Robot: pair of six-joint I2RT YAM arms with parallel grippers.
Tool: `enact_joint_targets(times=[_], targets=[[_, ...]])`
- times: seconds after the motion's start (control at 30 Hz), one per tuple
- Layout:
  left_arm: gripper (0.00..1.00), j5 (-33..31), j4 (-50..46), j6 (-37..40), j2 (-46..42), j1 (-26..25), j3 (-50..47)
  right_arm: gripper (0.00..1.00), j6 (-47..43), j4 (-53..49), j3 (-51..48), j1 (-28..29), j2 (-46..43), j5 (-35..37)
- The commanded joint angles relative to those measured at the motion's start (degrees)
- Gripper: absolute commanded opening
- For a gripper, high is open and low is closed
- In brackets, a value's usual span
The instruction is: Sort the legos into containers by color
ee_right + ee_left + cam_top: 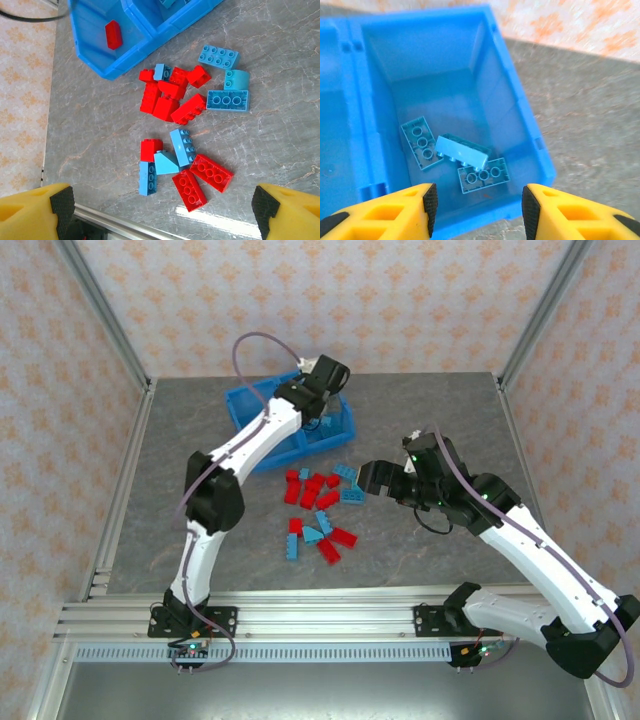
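Left gripper (479,206) hangs over the bin (245,412) at the far left of the table (430,410), fingers spread with nothing between them. Below it is the right compartment (435,60), which holds three light blue bricks (463,151). Two show their hollow undersides and the third lies between them. The left compartment (92,35) holds a single red brick (113,34). Right gripper (162,209) hovers above the pile (172,100), jaws wide apart and likewise empty. In the top view it sits just right of the pile.

Sorting looks to be at an early stage: four bricks are binned, and most lie loose on the table near the bin, red and blue mixed. The step in hand appears to be choosing the next brick, and the right gripper seems best placed for it.

The far cluster is packed tight, with reds touching each other and a small blue one, so a pinch there risks dragging neighbours along. Easier picks lie at the edges:
- the outer blue brick (218,56) on the right, free on most sides
- the two flat reds (200,181) at the near end, which seem to touch each other and the blue bricks beside them

Either way, the jaws should narrow and come down square across the brick's short sides. Red then goes to the left compartment and blue to the right. The left arm would probably have to clear the bin first.
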Motion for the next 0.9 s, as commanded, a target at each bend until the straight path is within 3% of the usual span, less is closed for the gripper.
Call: enact_joint_targets(times=[0.0, 0.13, 0.23, 0.33, 0.43, 0.63, 0.87], targets=[[0.51, -0.24, 4.14, 1.92, -9.07, -1.03, -5.41, 0.93, -1.44, -1.3, -1.15, 0.35, 0.2, 1.73], [0.51, 4.57, 9.58, 9.66, -24.79, -2.45, -19.06, 0.92, -7.93, -1.7, -4.38, 0.36, 1.85, 2.75], [0.69, 12.07, 5.76, 19.61, -35.19, -3.46, -25.19, 0.93, -17.69, -1.26, -6.98, 0.43, 4.39, 4.1], [0.93, 20.55, -2.47, 29.36, -43.12, -3.98, -29.47, 0.92, -29.93, -0.08, -8.51, 1.04, 7.18, -1.24], [0.95, 26.07, -8.47, 34.85, -50.12, -4.06, -35.3, 0.91, -38.06, 2.83, -10.69, 1.72, 10.19, -3.65], [0.98, 29.54, -11.31, 35.26, -61.86, -4.04, -51.12, 0.89, -41.17, 6.34, -13.34, 4.32, 18.28, -4.76], [1.0, 32.68, -10.43, 31.1, -64.82, -4.07, -63.13, 0.85, -41.95, 6.22, -11.85, 8.49, 29.08, 1.77]])
